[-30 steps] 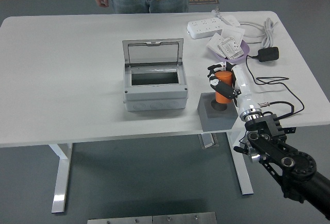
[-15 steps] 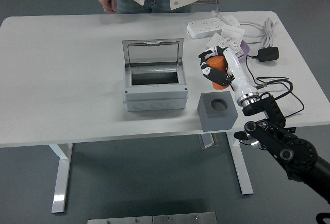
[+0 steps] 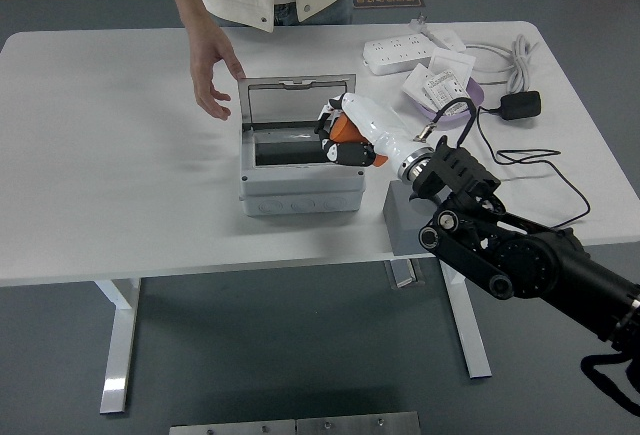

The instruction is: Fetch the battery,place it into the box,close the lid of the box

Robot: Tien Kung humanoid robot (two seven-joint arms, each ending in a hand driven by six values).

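Observation:
My right hand (image 3: pixel 340 137) is shut on the orange battery (image 3: pixel 347 130) and holds it over the right end of the open grey box (image 3: pixel 298 190). The box's lid (image 3: pixel 298 103) stands upright at the back. The grey foam holder (image 3: pixel 402 223) that held the battery sits right of the box, partly hidden by my black arm. A person stands at the far side, one hand (image 3: pixel 213 80) open just left of the box's lid. My left arm is out of view.
A white power strip (image 3: pixel 400 52), a purple tray with paper packets (image 3: pixel 440 90), a black adapter (image 3: pixel 520 105) and cables lie at the back right of the white table (image 3: pixel 110 155).
My right hand lifted the battery out of the foam holder and carried it left over the box. The person leaned in and reached a hand toward the lid.

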